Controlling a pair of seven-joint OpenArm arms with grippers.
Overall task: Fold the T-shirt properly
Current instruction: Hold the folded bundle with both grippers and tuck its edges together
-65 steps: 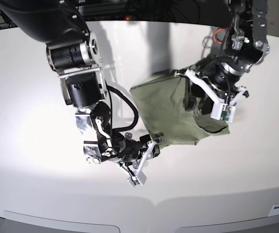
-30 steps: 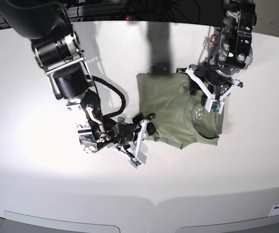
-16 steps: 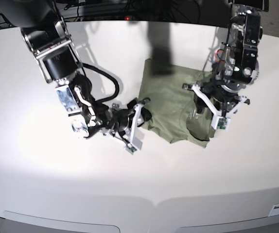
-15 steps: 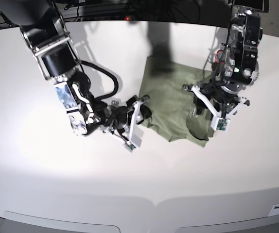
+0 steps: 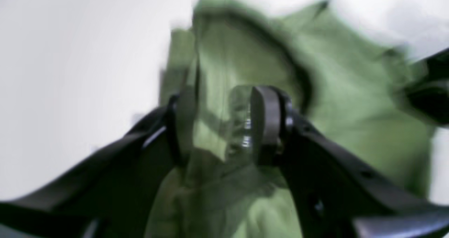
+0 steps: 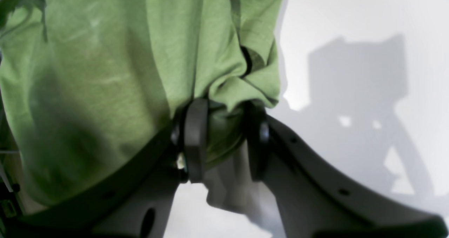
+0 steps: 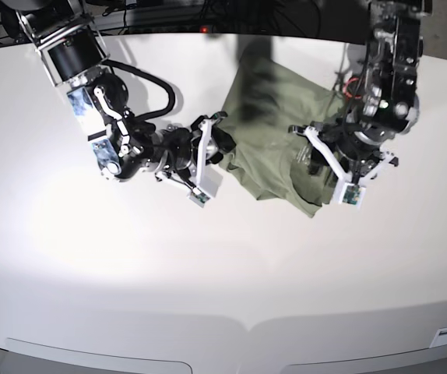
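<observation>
Both jaws part-open, only the right clamping T-shirt [image 7: 270, 125] fabric.

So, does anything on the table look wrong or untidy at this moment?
Nothing is spilled or damaged. The T-shirt lies bunched and skewed, not flat: the right gripper pinches a wad of one edge, the left gripper hovers above cloth near the neckline. The left wrist view is blurred.

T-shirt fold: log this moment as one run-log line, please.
stage: mid-fold | T-shirt: bunched on white table, not flat | left gripper: part-open above T-shirt | right gripper: part-open on T-shirt edge
</observation>
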